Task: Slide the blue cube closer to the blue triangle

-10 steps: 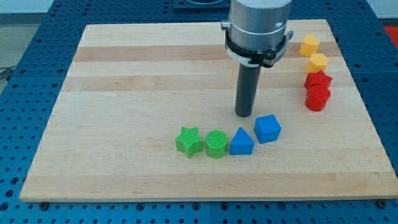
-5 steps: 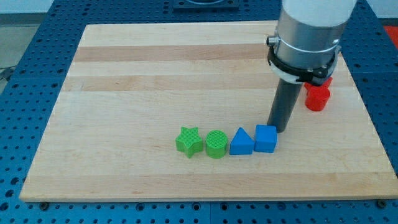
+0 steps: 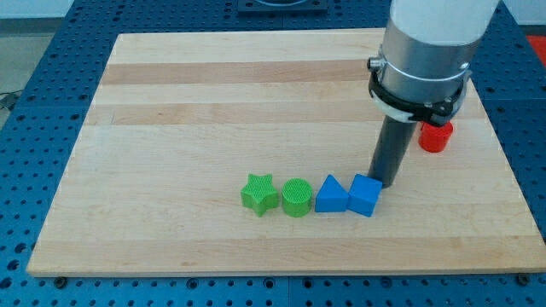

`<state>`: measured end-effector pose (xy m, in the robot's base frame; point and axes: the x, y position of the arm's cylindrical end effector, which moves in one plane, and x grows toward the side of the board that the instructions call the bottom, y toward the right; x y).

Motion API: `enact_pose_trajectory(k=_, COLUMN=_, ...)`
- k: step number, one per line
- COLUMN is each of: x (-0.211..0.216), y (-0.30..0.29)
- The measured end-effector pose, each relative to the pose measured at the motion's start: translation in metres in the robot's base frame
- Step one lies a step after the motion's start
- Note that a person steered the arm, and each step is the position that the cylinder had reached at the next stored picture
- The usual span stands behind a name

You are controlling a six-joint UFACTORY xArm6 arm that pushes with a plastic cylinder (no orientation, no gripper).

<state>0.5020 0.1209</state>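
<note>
The blue cube (image 3: 364, 195) sits near the view's bottom centre, touching the right side of the blue triangle (image 3: 331, 195). My tip (image 3: 387, 182) rests on the board just at the cube's upper right corner, touching or nearly touching it. The rod rises up to the grey arm body at the view's top right.
A green cylinder (image 3: 296, 198) and a green star (image 3: 259, 193) lie in a row to the left of the blue triangle. A red cylinder (image 3: 436, 137) shows at the right, partly behind the arm. The wooden board (image 3: 171, 128) lies on a blue perforated table.
My tip moved from above the triangle to the right, to the cube's upper right. The blue cube slid left and down against the blue triangle and turned slightly.
</note>
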Motion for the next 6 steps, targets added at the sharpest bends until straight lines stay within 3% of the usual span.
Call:
enact_pose_trajectory(k=1, x=-0.038, y=-0.012)
enact_pose_trajectory(k=2, x=-0.041, y=-0.019)
enact_pose_trajectory(k=4, x=0.015, y=-0.021)
enact_pose_trajectory(k=6, x=-0.014, y=-0.021)
